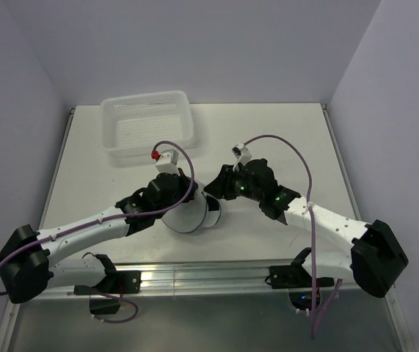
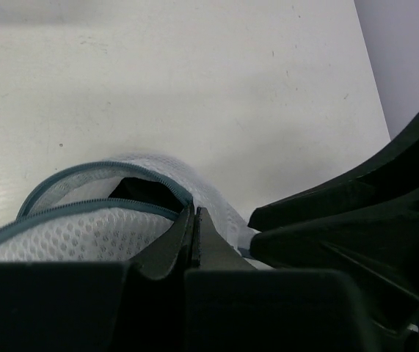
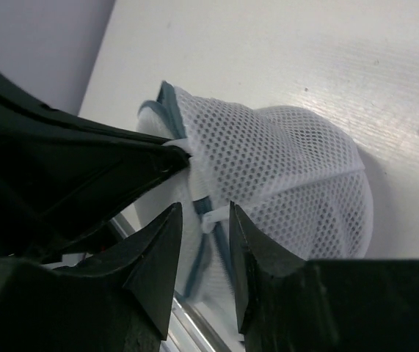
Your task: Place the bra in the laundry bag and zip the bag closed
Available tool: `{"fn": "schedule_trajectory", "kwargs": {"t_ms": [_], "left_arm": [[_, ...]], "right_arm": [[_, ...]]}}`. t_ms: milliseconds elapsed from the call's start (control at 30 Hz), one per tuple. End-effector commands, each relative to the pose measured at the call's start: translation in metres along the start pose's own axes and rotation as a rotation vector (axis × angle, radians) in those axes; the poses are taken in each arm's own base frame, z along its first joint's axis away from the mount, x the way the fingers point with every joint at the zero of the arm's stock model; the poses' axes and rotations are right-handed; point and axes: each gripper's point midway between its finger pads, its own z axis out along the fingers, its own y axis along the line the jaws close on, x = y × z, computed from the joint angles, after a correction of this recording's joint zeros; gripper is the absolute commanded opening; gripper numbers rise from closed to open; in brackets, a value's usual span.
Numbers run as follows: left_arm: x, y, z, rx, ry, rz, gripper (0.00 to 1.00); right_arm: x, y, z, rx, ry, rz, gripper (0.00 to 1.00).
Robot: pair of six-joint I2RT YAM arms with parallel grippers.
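The bra [image 2: 141, 189] sits inside the laundry bag [image 1: 192, 214] — you can see its black fabric through the gap where the bag's teal rim stands unzipped. The bag lies on the table [image 1: 268, 139] between your two arms, toward the near edge and well apart from the white basket [image 1: 148, 125]. Your left gripper [image 2: 195, 220] is pinched tight on the bag's rim. Your right gripper [image 3: 204, 213] is partly open just beside it — a thin white strip of the bag lies between its fingers, unclamped.
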Motion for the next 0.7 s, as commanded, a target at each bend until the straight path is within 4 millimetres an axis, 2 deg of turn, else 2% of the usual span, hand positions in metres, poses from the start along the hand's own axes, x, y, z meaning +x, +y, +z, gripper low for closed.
{"fn": "schedule_trajectory", "kwargs": {"t_ms": [0, 100, 233, 433, 600, 667], "left_arm": [[-0.018, -0.016, -0.006, 0.068, -0.054, -0.017, 0.00], [-0.018, -0.017, -0.006, 0.073, -0.055, -0.020, 0.00], [-0.020, -0.018, -0.008, 0.079, -0.059, -0.022, 0.00], [-0.019, -0.020, -0.008, 0.094, -0.059, -0.019, 0.00], [-0.020, -0.019, -0.007, 0.090, -0.069, -0.015, 0.00], [-0.021, -0.020, -0.006, 0.094, -0.075, -0.015, 0.00]], "right_arm": [[-0.028, 0.027, -0.012, -0.104, -0.110, -0.015, 0.41], [-0.024, 0.033, -0.013, -0.130, -0.078, -0.037, 0.41], [-0.021, 0.015, -0.006, -0.064, -0.088, -0.031, 0.40], [-0.020, -0.001, 0.002, -0.016, -0.078, -0.034, 0.40], [-0.007, 0.006, 0.005, -0.074, -0.017, -0.024, 0.41], [-0.001, 0.003, 0.003, -0.073, -0.008, -0.011, 0.41]]}}
